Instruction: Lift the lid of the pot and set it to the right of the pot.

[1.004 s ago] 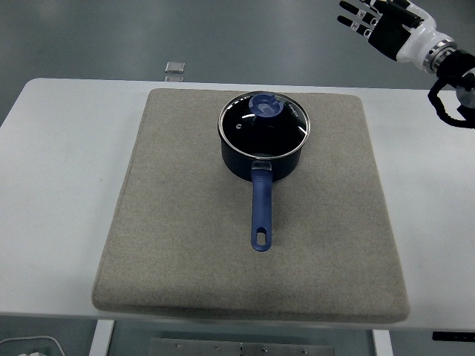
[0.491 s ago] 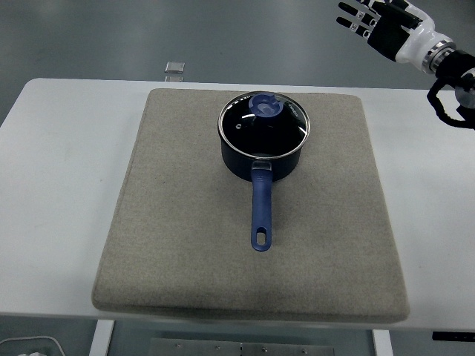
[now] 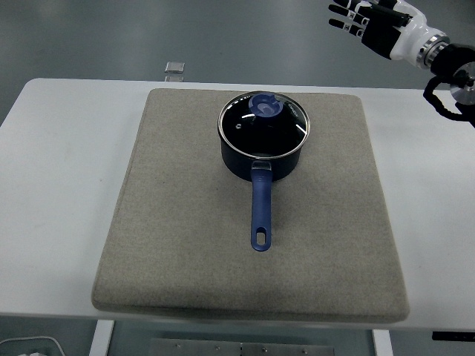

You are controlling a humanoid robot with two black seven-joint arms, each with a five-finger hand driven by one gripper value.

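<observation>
A dark blue pot stands at the back middle of a grey mat. Its long blue handle points toward me. A glass lid with a blue knob sits on the pot. My right hand is raised high at the top right, beyond the table's far edge and well away from the pot. Its fingers are spread and it holds nothing. My left arm does not show.
The mat lies on a white table. A small clear square object lies on the floor beyond the table's far edge. The mat to the right of the pot is bare.
My right hand has moved a little to the left. The pot and lid have not moved.
</observation>
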